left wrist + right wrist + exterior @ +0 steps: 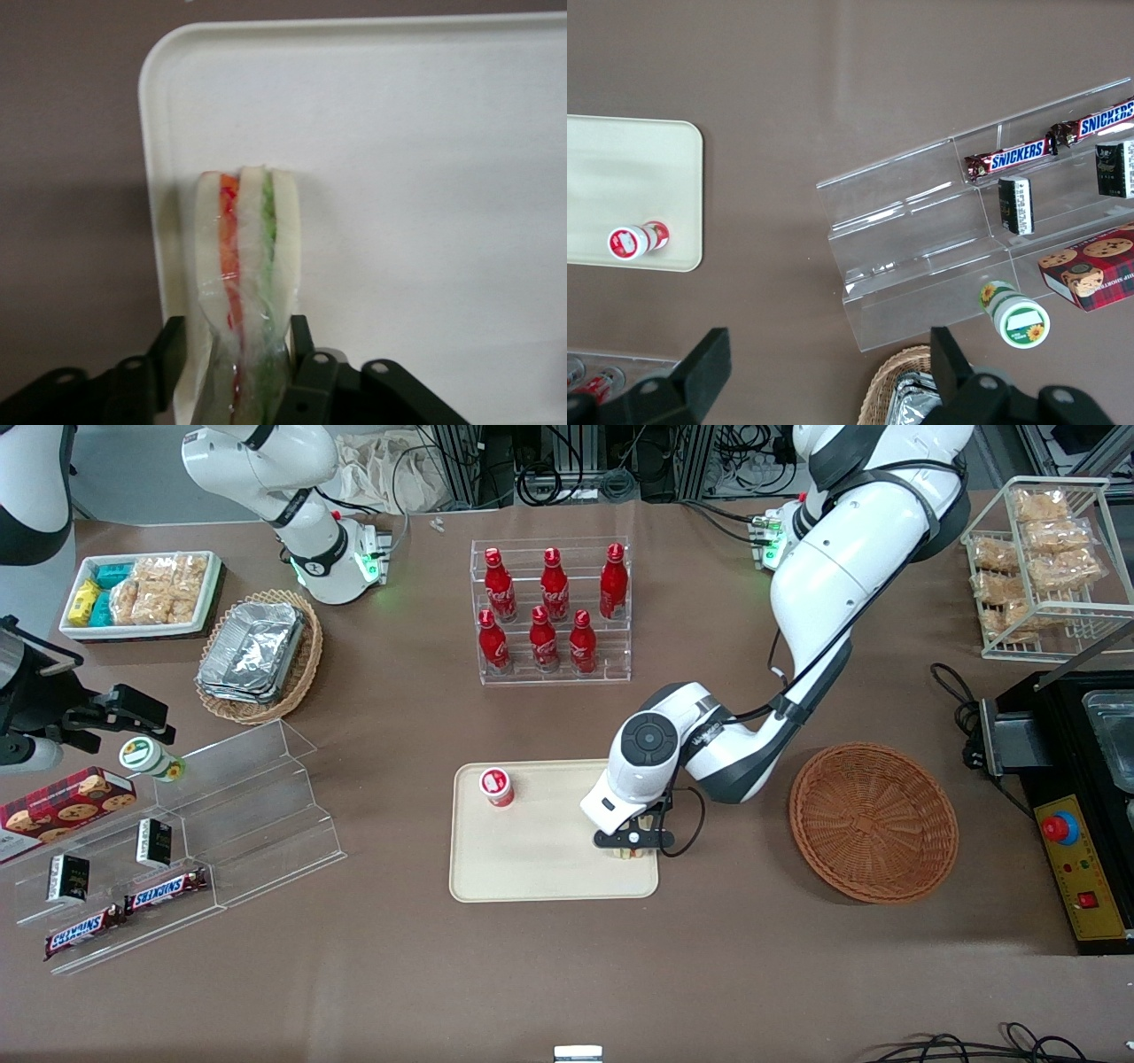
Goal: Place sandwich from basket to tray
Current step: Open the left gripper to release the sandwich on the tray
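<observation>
red bottles (549, 611), Snickers bars (124, 912), foil containers (252, 651)

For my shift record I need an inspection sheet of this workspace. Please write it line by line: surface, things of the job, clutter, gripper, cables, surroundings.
Surface: brown table cover, no spill seen.
Job's things: sandwich over the tray, near the tray's edge closest to the basket; nothing seen in the basket.
Clutter: small red-and-white cup on the tray; red bottles in a clear rack; foil containers in a tan basket; chocolate bars on a clear stand.
Gripper: left gripper low over the tray, opening around the sandwich.
Cables: black cable on the table beside the black machine.
Surroundings: wire rack of snack packs toward the working arm's end.
</observation>
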Controlling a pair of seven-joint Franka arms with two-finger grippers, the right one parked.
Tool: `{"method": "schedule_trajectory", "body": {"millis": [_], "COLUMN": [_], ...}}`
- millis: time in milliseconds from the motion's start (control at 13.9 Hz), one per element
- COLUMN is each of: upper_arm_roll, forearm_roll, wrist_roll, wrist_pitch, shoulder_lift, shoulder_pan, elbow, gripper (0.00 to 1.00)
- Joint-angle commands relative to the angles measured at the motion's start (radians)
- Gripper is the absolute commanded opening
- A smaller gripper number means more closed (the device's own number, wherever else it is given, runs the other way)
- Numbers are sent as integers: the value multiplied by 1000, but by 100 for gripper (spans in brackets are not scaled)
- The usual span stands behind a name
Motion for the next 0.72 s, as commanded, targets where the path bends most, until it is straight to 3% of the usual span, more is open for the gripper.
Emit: {"method": "schedule_trajectory", "body": {"millis": [0, 288, 504, 648], "upper_arm_roll": [-9, 42, 71, 152], "forearm_roll": [-68, -250, -275, -289], "wrist_roll": [9, 213, 281, 340], "wrist_pitch": [-129, -388, -517, -578], "shoulder_lift": [-52, -210, -310, -378], "shoulder_pan": [7, 9, 10, 9], "elbow": [7, 7, 7, 7], "gripper": [100, 100, 99, 99]}}
